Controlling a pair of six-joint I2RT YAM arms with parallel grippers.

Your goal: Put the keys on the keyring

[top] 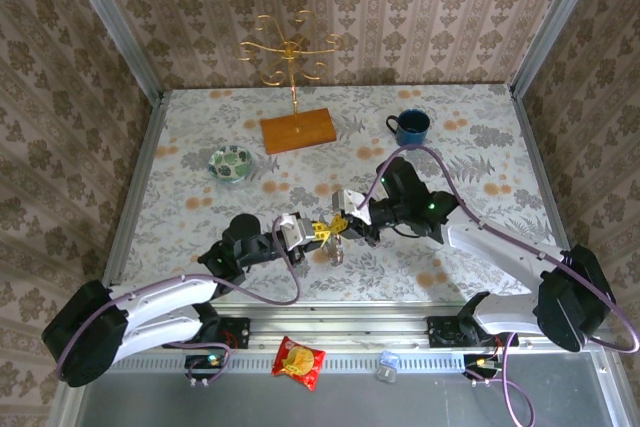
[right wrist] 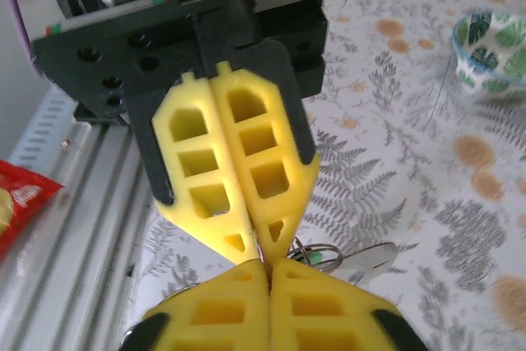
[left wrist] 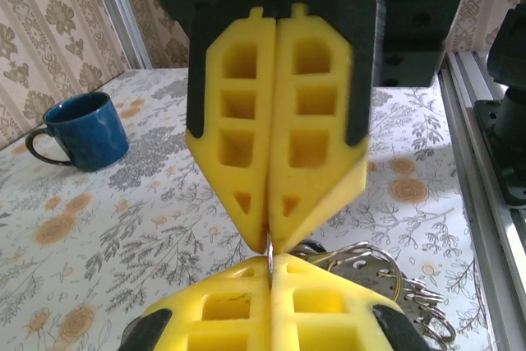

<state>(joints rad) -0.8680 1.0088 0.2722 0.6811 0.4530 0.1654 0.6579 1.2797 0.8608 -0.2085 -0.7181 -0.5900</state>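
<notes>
Top view: left gripper [top: 318, 233] and right gripper [top: 348, 222] meet tip to tip over the mid-surface [top: 180, 197], with the keyring [top: 337, 249] bunched just below them. Left wrist: both grippers are fully closed, each pinching the keyring's thin wire. Right wrist: green-headed key [right wrist: 313, 259] sits just beside the closed tips.

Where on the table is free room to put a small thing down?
Bare table lies right of the blue mug, toward the right wall, and left of the wooden stand base, behind the green bowl. The near centre is crowded: left pincer and right pincer meet there.
</notes>
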